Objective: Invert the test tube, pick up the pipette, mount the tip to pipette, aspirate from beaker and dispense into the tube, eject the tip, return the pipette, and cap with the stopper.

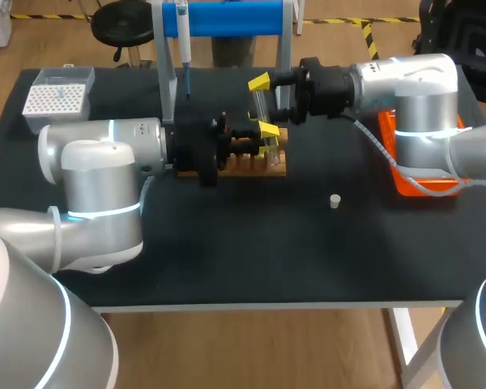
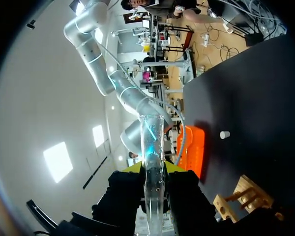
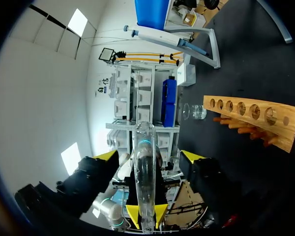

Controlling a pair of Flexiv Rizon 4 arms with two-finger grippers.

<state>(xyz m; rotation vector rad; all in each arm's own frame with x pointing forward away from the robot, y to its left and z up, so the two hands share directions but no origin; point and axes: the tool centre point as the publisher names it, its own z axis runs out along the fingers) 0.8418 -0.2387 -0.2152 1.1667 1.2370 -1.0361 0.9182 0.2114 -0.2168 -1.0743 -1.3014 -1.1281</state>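
Note:
A clear test tube (image 1: 263, 107) stands upright just above the wooden rack (image 1: 271, 168). My left gripper (image 1: 269, 139) is shut on its lower part; in the left wrist view the test tube (image 2: 152, 162) sits between the yellow tips of the left gripper (image 2: 153, 169). My right gripper (image 1: 264, 101) is open around the tube's upper part, and the fingers (image 3: 105, 157) stand well clear of the test tube (image 3: 143, 172). The pipette (image 1: 182, 32) hangs on its stand. The white stopper (image 1: 334, 201) lies on the table right of the rack.
A tip box (image 1: 58, 97) stands at the back left. An orange tray (image 1: 413, 174) lies under my right arm. A glass beaker (image 3: 194, 112) stands left of the rack (image 3: 250, 118), under my left arm.

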